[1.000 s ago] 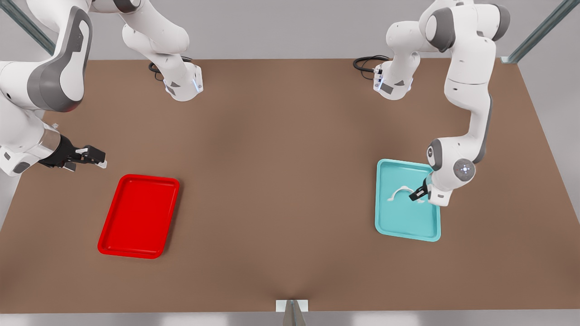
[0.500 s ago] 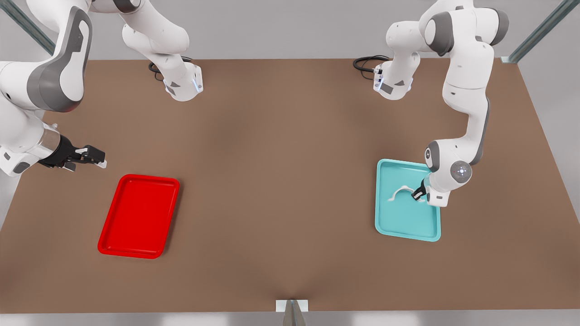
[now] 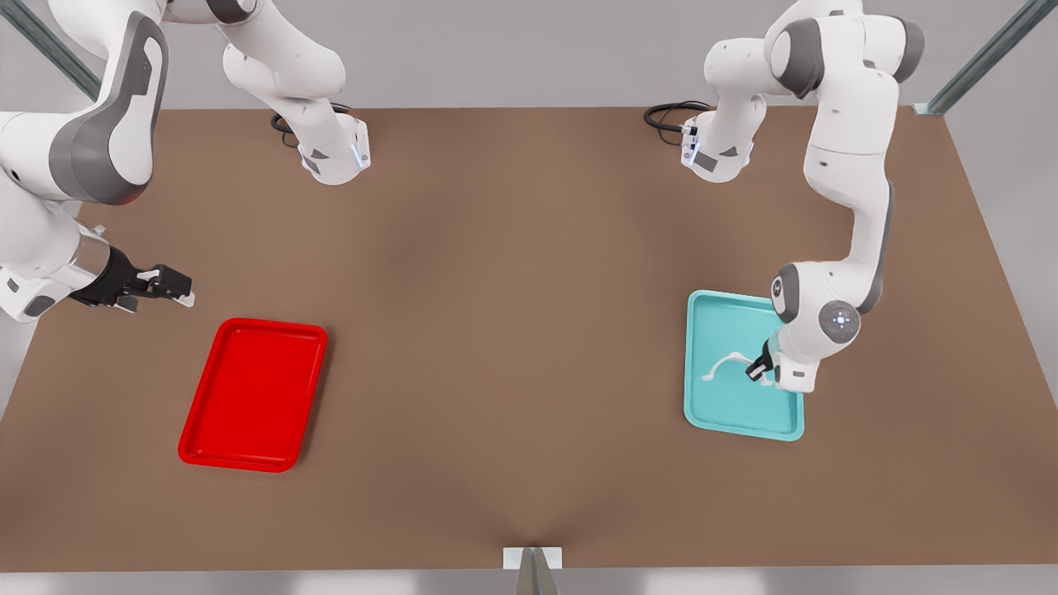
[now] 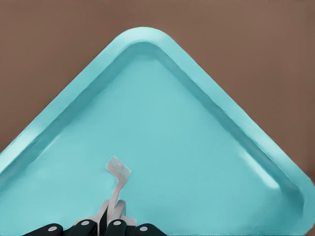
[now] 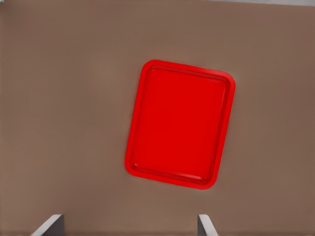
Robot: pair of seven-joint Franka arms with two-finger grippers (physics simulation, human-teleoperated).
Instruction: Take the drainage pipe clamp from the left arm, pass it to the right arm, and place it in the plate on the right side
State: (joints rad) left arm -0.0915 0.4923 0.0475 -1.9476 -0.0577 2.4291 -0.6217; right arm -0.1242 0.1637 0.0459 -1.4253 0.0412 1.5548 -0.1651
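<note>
Left gripper (image 3: 755, 369): fingers (image 4: 112, 227) pressed together on one end of the drainage pipe clamp (image 3: 729, 364), low over the teal tray (image 3: 738, 413) at the front view's right.
Drainage pipe clamp: thin white arch strap; one end clamped between the left fingers, the rest reaching away from them across the tray floor; in the left wrist view its free flat tab (image 4: 118, 168) lies just ahead of the fingertips; whether the tab touches the tray floor cannot be told.
Teal tray: directly beneath the left fingers; in the left wrist view its raised rim (image 4: 206, 93) runs around the clamp on the far side.
Left arm (image 3: 851, 173): bends down from its base at the far edge of the surface to the wrist above the tray's side edge.
Right gripper (image 3: 173, 285): fingers apart, their pale tips (image 5: 49, 227) at the edges of the right wrist view; held above the surface, waiting, at the front view's left.
Plate (image 3: 254, 395): bright red, ahead of and below the right fingers, near them but not touched; well apart from the left fingers and the clamp.
Surface (image 3: 512, 347): brown, carrying both trays.
</note>
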